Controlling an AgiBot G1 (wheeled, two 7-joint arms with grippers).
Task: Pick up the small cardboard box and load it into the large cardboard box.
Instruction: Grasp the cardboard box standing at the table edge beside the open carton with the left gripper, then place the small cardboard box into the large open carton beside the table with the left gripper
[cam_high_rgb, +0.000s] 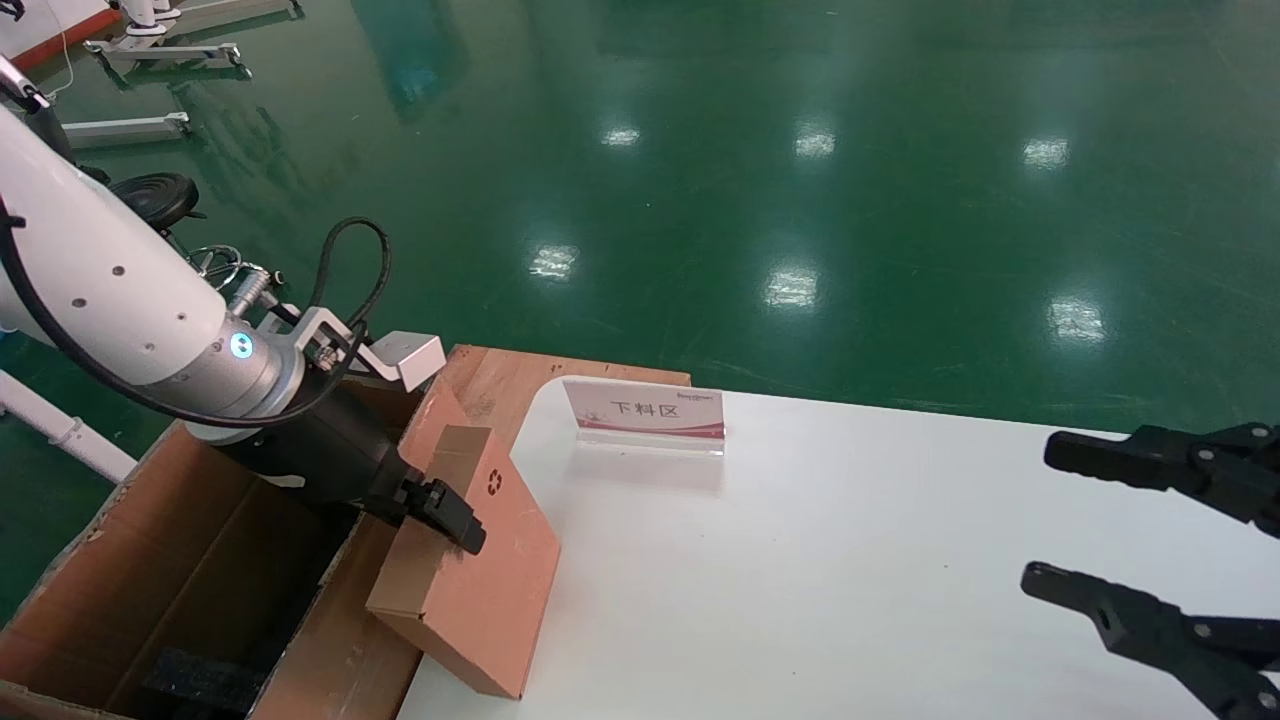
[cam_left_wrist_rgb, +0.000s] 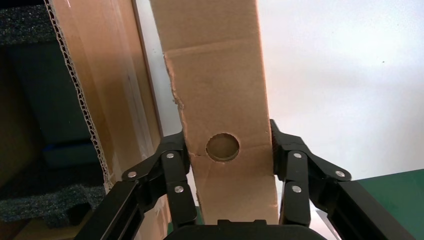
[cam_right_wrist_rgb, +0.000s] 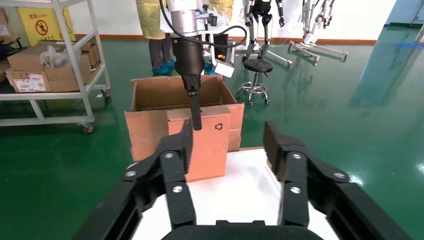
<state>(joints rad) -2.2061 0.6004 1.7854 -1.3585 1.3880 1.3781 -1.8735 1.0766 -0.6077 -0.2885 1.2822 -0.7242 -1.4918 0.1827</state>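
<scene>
Left end effector (cam_left_wrist_rgb: 227, 150) closes on small cardboard box (cam_left_wrist_rgb: 215, 90) — holed side.

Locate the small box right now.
Head view, left side: the small box is tilted at the white table's left edge, between the left gripper's closing fingers, beside the large box.

The small box (cam_high_rgb: 470, 570) is matt brown cardboard, smooth on its faces, with a ragged torn edge along one flap seam in the left wrist view. The large box (cam_high_rgb: 150, 560) is rougher corrugated cardboard, its fluted cut edge showing, with coarse dark foam (cam_left_wrist_rgb: 30, 202) inside. The table (cam_high_rgb: 850, 580) is smooth white with a soft sheen, the floor (cam_high_rgb: 800, 150) is glossy green and mirrors the lights, and the left gripper (cam_left_wrist_rgb: 227, 150) is matt black plastic with small bright metal screws.
</scene>
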